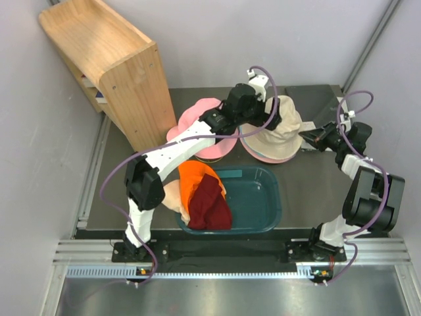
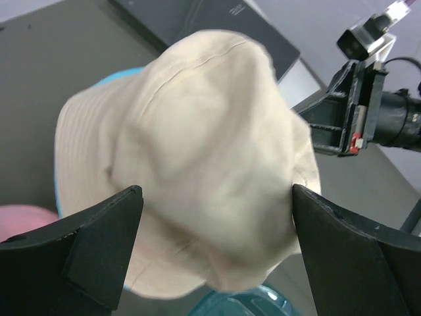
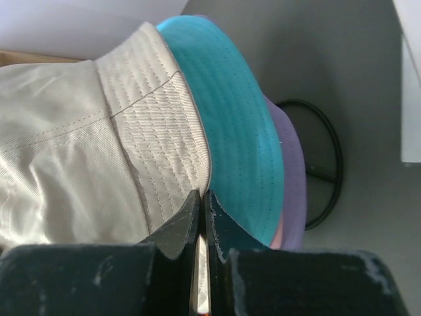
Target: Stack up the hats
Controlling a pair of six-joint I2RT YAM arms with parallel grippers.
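Note:
A beige hat (image 1: 284, 124) tops a stack whose pink brim (image 1: 268, 158) shows underneath. In the right wrist view the beige hat (image 3: 99, 131) lies over a teal hat (image 3: 240, 125) and a lavender hat (image 3: 294, 178). My right gripper (image 3: 202, 197) is shut on the beige brim at the stack's right edge (image 1: 309, 137). My left gripper (image 2: 217, 194) hangs open over the beige crown (image 2: 210, 131), one finger (image 2: 99, 237) on each side. Another pink hat (image 1: 197, 113) lies behind the left arm. Orange (image 1: 196, 176) and maroon (image 1: 210, 205) hats rest in the tub, with a peach one (image 1: 170, 195) beside them.
A dark teal tub (image 1: 260, 197) sits at the near centre. A wooden shelf (image 1: 108, 66) stands at the back left. A dark flat panel (image 1: 323, 105) lies at the back right. A black wire ring (image 3: 329, 164) shows behind the stack.

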